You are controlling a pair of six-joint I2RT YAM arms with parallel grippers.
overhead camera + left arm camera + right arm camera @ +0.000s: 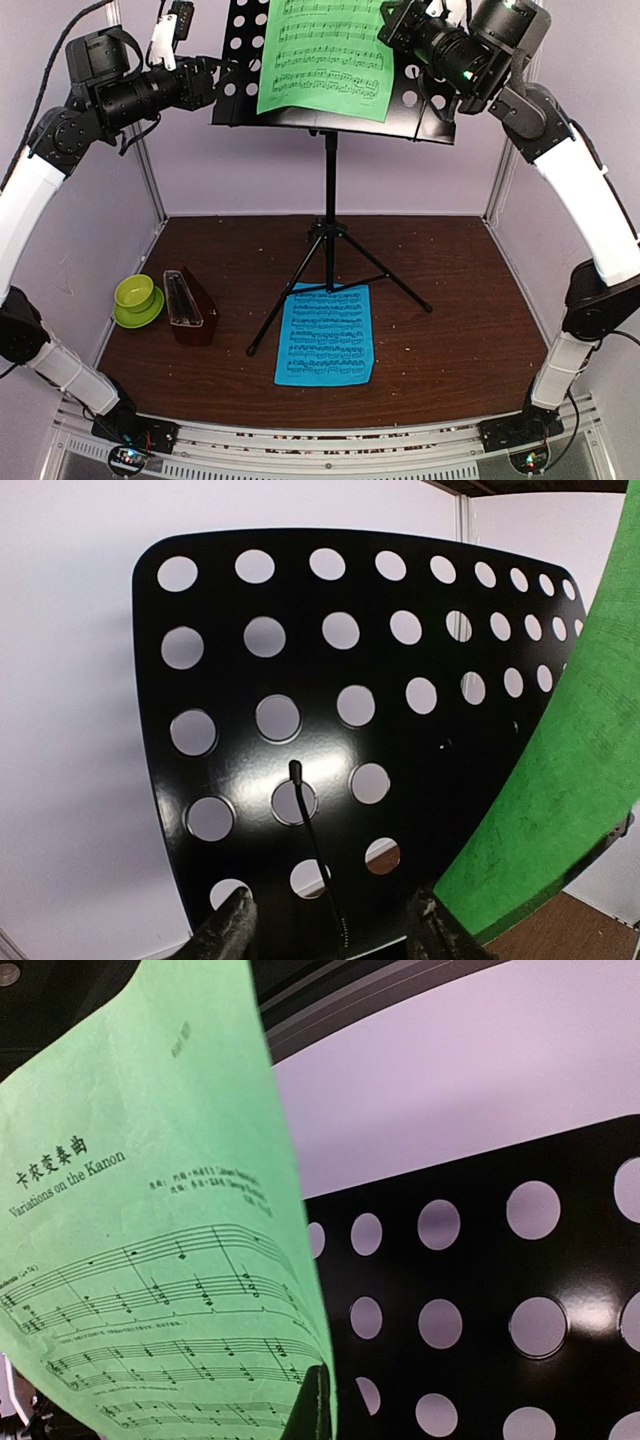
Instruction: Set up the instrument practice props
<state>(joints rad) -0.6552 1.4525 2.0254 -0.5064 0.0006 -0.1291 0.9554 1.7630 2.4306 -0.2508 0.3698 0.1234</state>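
The black perforated music stand stands mid-table on its tripod. The green sheet leans on its desk. My right gripper is at the sheet's right edge; in the right wrist view it is shut on the curled edge of the green sheet, in front of the desk. My left gripper is open at the desk's left edge; its fingers straddle the wire page-holder without touching. The blue sheet lies flat by the tripod feet. The metronome stands at left.
A lime green cup and saucer sit left of the metronome, near the left wall. A thin black wire page-holder sticks up from the desk's lip. White walls close in the table on the left, back and right.
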